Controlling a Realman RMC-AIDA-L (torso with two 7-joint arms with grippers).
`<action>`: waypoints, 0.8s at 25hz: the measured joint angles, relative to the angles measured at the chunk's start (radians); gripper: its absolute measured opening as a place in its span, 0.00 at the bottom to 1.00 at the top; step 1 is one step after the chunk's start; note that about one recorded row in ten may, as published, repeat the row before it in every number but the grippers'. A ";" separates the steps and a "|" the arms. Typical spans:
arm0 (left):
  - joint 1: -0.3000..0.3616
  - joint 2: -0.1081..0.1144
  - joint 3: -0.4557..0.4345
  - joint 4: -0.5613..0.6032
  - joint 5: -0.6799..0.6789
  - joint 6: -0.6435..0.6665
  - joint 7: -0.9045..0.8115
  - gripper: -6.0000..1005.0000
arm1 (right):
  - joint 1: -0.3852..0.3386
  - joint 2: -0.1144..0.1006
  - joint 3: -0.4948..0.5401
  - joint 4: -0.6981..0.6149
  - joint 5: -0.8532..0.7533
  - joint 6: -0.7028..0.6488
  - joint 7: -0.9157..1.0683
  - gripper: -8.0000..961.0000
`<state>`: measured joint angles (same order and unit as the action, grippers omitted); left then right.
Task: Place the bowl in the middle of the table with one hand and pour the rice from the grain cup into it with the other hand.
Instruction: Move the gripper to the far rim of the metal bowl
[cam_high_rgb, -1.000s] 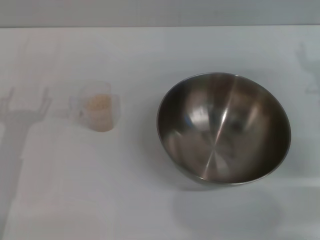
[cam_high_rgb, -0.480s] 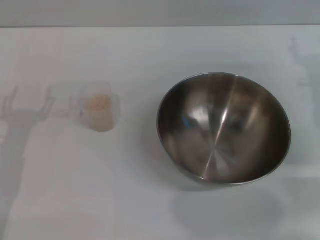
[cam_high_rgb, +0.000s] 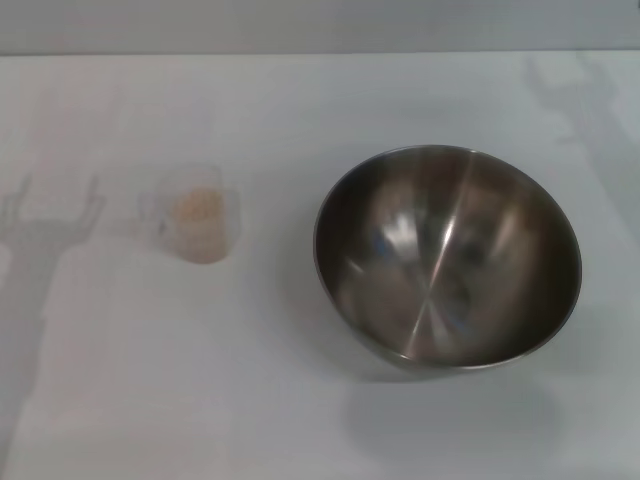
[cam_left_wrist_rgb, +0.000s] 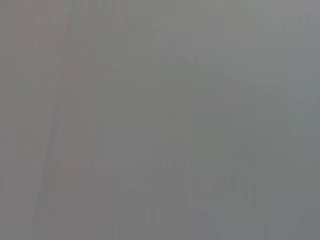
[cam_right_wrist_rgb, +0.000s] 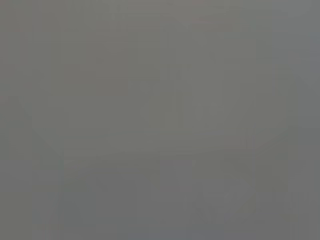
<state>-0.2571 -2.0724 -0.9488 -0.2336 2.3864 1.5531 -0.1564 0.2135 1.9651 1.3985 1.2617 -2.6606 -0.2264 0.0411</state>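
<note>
Neither gripper was in view; wrist views showed blank grey, so I couldn't tell finger state. Bowl (cam_high_rgb: 447, 258) sat empty toward table's (cam_high_rgb: 300, 110) right side, cup (cam_high_rgb: 197, 225) with rice (cam_high_rgb: 197, 205) left of it, well apart. Risks I judged: shiny curved rim slipping from grip; light cup tipping, spilling rice.

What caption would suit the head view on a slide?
A steel bowl sits empty on the white table, right of a clear cup of rice; no gripper in sight.
</note>
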 joint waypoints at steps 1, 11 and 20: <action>0.000 0.000 0.000 0.000 0.000 0.001 0.000 0.84 | -0.012 0.002 0.018 0.072 0.000 0.116 0.000 0.81; -0.004 0.000 -0.005 0.000 -0.004 -0.003 0.001 0.84 | 0.097 0.034 0.295 0.510 0.043 1.217 -0.069 0.79; -0.007 0.000 -0.007 0.002 -0.004 -0.005 0.003 0.84 | 0.371 0.038 0.581 0.187 0.118 1.681 -0.303 0.77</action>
<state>-0.2642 -2.0722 -0.9563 -0.2316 2.3821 1.5481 -0.1534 0.5850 2.0033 1.9790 1.4483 -2.5426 1.4548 -0.2623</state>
